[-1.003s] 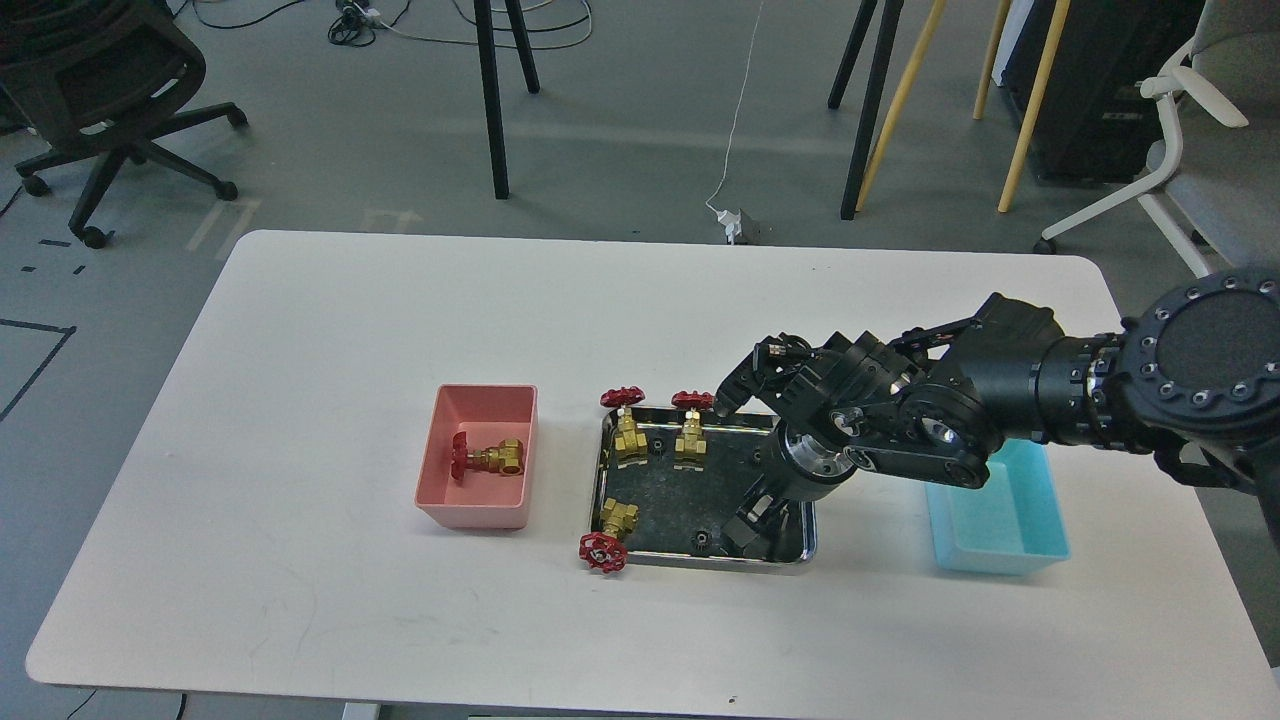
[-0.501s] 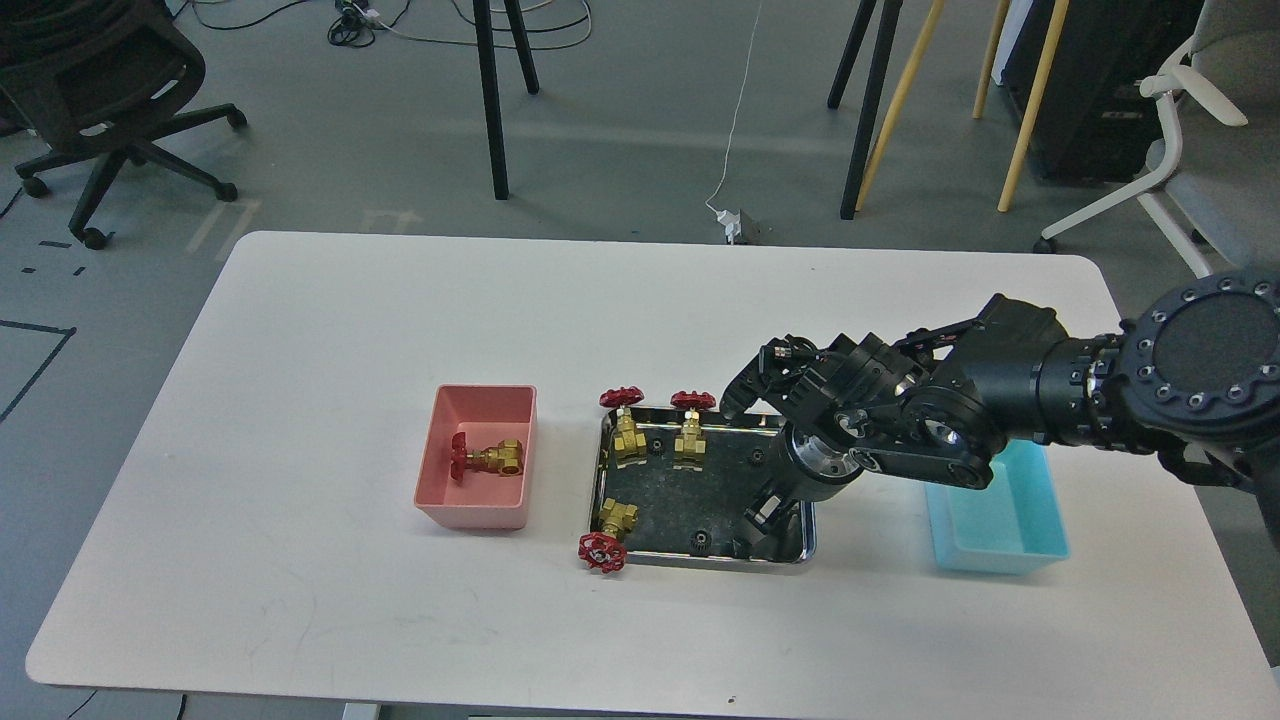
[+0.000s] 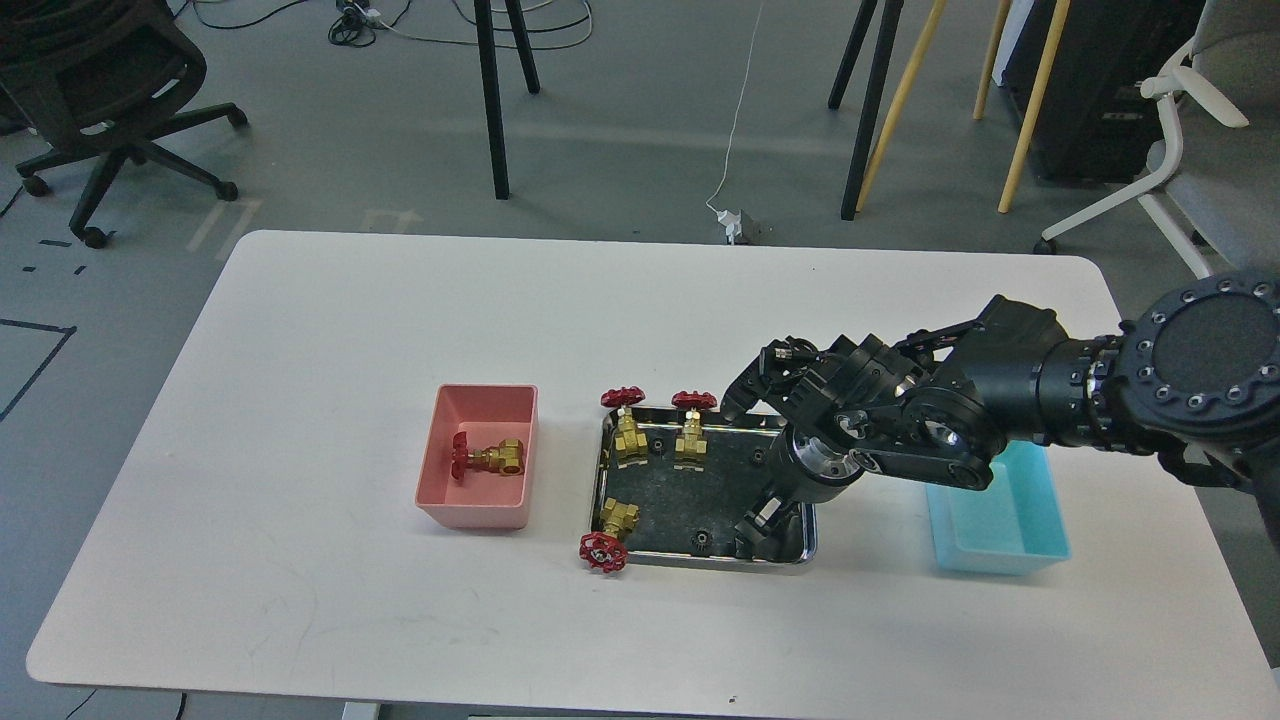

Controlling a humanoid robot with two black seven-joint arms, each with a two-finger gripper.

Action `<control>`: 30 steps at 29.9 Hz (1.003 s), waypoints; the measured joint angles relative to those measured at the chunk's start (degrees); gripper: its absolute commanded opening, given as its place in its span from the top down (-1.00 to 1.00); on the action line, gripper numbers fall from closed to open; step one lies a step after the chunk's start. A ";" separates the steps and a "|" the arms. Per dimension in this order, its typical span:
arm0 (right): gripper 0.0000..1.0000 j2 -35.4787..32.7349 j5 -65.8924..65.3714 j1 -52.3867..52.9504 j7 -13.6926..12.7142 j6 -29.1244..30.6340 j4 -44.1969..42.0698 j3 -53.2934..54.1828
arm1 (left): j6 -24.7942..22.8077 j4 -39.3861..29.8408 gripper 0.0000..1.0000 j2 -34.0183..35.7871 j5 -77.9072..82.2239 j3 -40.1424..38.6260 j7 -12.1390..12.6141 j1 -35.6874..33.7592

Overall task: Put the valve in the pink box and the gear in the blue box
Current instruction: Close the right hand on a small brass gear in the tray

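One valve [image 3: 487, 457] lies in the pink box [image 3: 450, 510]. Three more valves stand in the steel tray [image 3: 700, 560]: two at its far edge [image 3: 627, 425] [image 3: 692, 430] and one at its front left corner [image 3: 610, 530]. Small black gears lie on the tray floor [image 3: 702, 538] [image 3: 657, 447] [image 3: 757, 458]. My right gripper [image 3: 760, 527] reaches down into the tray's front right corner; its fingers are dark against the tray and I cannot tell whether they hold anything. The blue box [image 3: 1000, 545] stands right of the tray, partly behind my arm. My left gripper is out of view.
My right arm [image 3: 1000, 400] spans from the right edge over the blue box's far end. Bare white table [image 3: 350, 330] lies left of and behind the boxes. Chairs and stand legs are on the floor beyond the table.
My right gripper has shifted slightly toward the tray's front right corner, and the wrist has turned a little. The valves and boxes have not moved.
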 measured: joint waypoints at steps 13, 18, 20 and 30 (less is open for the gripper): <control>0.01 0.00 0.45 0.00 0.07 0.00 -0.14 0.06 | -0.08 0.00 -0.96 0.39 0.00 -0.03 0.00 -0.07; 0.00 0.00 0.51 -0.06 0.16 0.00 -0.14 0.08 | -0.08 0.00 -0.96 0.48 0.00 -0.03 0.00 -0.08; -0.01 0.00 0.53 -0.24 0.19 0.00 -0.14 0.09 | -0.08 0.00 -0.96 0.56 0.00 -0.03 0.00 -0.08; 0.04 0.00 0.60 -0.87 0.59 -0.09 -0.48 0.09 | -0.25 0.00 -0.96 2.05 -0.08 -0.03 0.00 -0.02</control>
